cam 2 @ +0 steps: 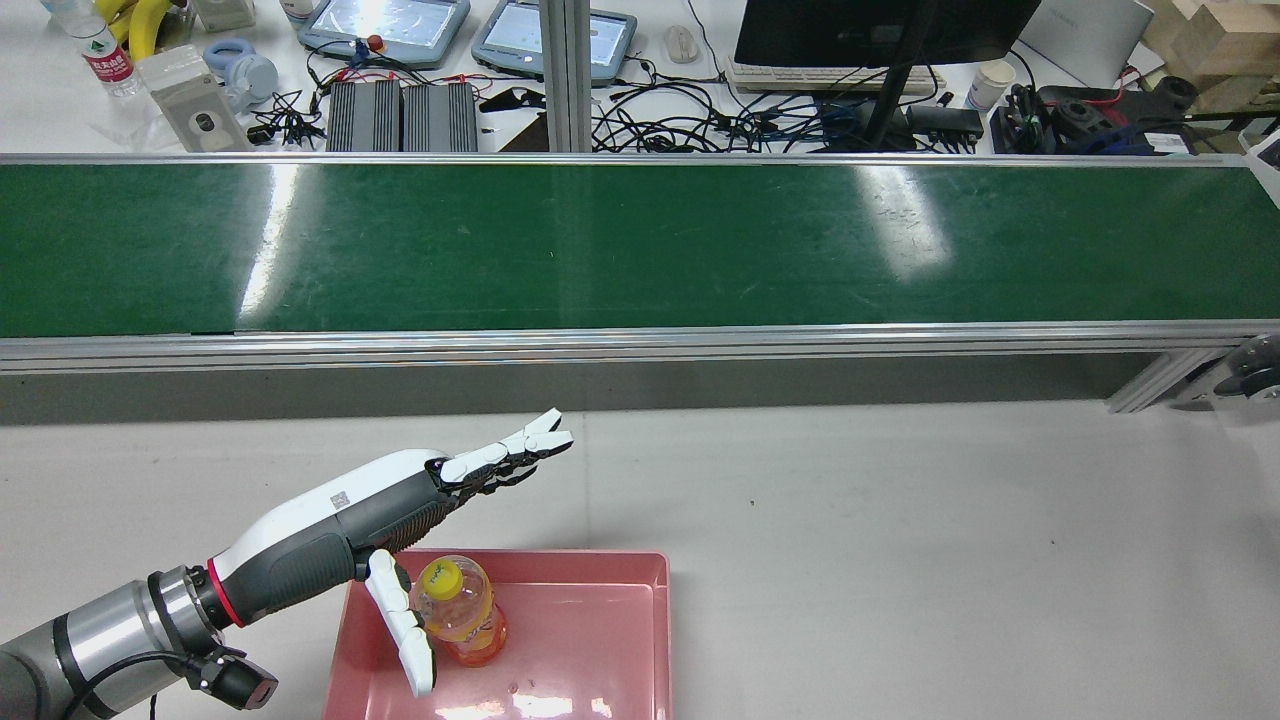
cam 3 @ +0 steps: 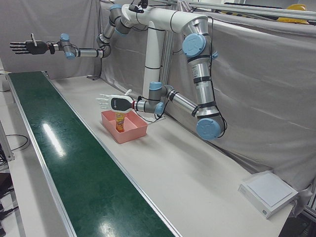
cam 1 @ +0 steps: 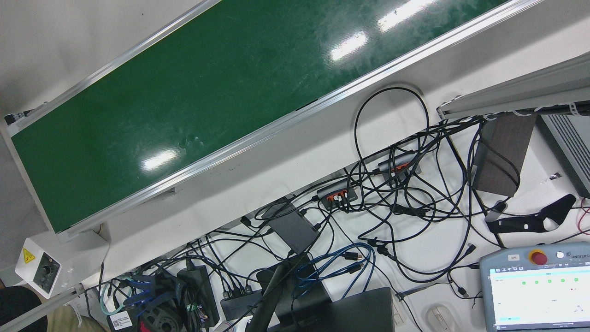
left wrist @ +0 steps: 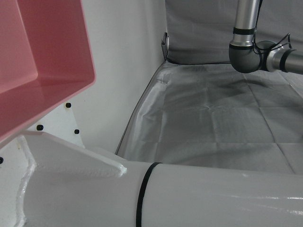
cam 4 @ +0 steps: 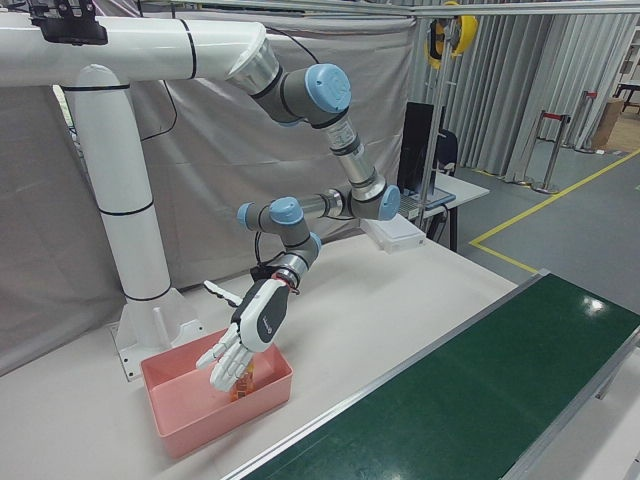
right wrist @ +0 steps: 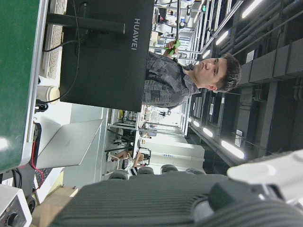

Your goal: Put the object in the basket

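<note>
One item: small clear plastic bottle of orange drink with a yellow screw cap, standing upright inside the shallow pink plastic basket, towards the basket's left half as the rear view shows it.

Handling, judged: light, smooth and rounded, likely slippery on the wall; thin plastic, so it should give under a hard squeeze without breaking. Tall on a narrow base, so liable to tip if knocked. Best hold would be around the mid-body below the shoulder, fingers opposed to thumb; the cap offers too little.

Position: bottle sits just below the left robot hand, near its thumb side; whether thumb and bottle touch cannot be told.

Left robot hand: released, fingers stretched flat and apart, grasping nothing.

Right robot hand: raised well away beyond the far end of the green conveyor belt, fingers spread, empty.

Basket rests on the white surface.
</note>
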Robot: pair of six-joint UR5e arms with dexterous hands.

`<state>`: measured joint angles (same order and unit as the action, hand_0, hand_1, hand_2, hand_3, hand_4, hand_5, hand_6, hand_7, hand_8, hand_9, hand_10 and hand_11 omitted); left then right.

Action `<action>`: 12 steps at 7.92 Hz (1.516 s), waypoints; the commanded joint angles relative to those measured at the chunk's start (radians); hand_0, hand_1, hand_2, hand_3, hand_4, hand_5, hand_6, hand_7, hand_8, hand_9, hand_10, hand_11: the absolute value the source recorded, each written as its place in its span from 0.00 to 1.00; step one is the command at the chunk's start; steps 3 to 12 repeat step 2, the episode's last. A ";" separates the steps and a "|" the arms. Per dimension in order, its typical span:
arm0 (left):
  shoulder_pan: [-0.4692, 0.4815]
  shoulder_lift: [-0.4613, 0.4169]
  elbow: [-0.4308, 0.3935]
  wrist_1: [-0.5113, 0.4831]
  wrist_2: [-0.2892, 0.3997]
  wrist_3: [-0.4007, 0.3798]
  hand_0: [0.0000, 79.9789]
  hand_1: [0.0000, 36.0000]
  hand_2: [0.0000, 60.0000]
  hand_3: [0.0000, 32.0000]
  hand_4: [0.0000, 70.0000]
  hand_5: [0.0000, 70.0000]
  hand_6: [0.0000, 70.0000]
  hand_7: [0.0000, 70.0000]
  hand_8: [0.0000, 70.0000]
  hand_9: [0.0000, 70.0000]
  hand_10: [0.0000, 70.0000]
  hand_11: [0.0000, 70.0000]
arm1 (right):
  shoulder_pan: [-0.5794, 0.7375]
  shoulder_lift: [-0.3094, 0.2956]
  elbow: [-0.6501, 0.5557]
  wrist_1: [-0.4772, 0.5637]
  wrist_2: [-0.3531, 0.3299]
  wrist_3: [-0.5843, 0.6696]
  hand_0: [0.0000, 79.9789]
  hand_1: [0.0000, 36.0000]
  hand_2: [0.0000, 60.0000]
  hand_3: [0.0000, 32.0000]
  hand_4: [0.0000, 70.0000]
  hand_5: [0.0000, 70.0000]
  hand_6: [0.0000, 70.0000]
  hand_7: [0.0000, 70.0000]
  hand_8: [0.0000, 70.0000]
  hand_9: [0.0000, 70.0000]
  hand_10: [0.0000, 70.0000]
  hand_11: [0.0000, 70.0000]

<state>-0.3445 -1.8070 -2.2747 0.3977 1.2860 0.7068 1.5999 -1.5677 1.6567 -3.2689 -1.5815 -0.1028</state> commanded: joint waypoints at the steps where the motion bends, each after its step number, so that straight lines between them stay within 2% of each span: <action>1: -0.017 0.008 -0.005 -0.019 0.012 -0.079 0.63 0.04 0.00 0.01 0.15 0.21 0.01 0.02 0.07 0.08 0.10 0.16 | 0.002 0.000 0.000 0.000 0.000 0.000 0.00 0.00 0.00 0.00 0.00 0.00 0.00 0.00 0.00 0.00 0.00 0.00; 2: -0.069 0.046 -0.011 -0.061 0.019 -0.168 0.62 0.03 0.00 0.00 0.17 0.24 0.01 0.02 0.07 0.08 0.11 0.17 | 0.002 0.000 0.000 0.000 0.000 0.000 0.00 0.00 0.00 0.00 0.00 0.00 0.00 0.00 0.00 0.00 0.00 0.00; 12: -0.069 0.046 -0.011 -0.061 0.019 -0.168 0.62 0.03 0.00 0.00 0.17 0.24 0.01 0.02 0.07 0.08 0.11 0.17 | 0.002 0.000 0.000 0.000 0.000 0.000 0.00 0.00 0.00 0.00 0.00 0.00 0.00 0.00 0.00 0.00 0.00 0.00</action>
